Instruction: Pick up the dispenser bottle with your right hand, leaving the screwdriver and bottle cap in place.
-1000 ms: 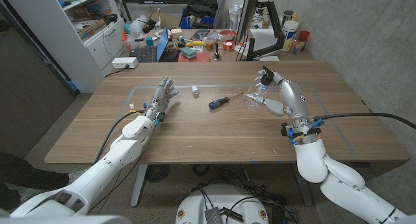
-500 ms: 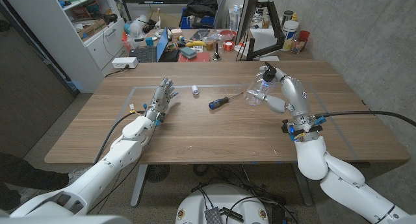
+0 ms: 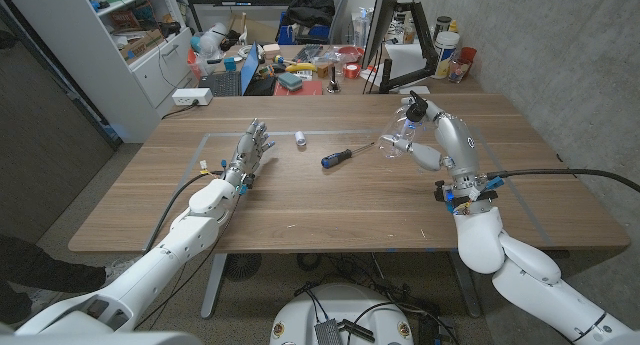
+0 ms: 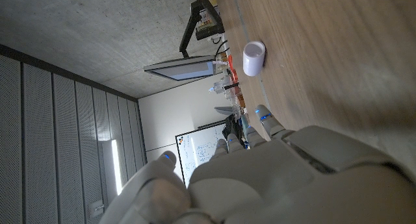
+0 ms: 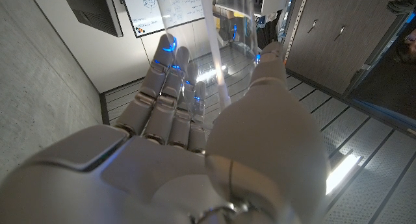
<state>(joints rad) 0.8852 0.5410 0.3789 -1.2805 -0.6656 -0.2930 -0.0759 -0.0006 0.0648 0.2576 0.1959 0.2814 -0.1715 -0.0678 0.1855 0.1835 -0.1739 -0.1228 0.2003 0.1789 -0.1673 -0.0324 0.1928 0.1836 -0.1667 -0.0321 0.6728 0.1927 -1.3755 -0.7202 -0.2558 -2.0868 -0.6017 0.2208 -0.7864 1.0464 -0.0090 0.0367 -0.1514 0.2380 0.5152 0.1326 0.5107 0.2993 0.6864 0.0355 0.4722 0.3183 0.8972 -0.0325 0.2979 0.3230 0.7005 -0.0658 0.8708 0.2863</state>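
Observation:
My right hand (image 3: 428,137) holds the clear dispenser bottle (image 3: 396,142) above the table's right half; the bottle looks tilted, held between thumb and fingers. In the right wrist view the clear bottle (image 5: 229,36) runs between the fingers (image 5: 170,87) and the thumb of that hand (image 5: 195,146). The screwdriver (image 3: 340,155), blue handle and dark shaft, lies on the wood left of the bottle. The small white bottle cap (image 3: 300,139) lies further left, also seen as the cap (image 4: 253,58) beyond my left hand (image 4: 260,172). My left hand (image 3: 248,157) waits near the cap, fingers apart, holding nothing.
The wooden table (image 3: 330,210) has faint taped lines around its middle. Behind its far edge stand a cluttered bench (image 3: 310,65), a black monitor stand (image 3: 400,75) and a white shelf unit (image 3: 150,45). A black cable (image 3: 560,177) trails from my right arm.
My right hand has carried the bottle slightly up and toward the table's far side. The screwdriver, the cap and my left hand have stayed put.

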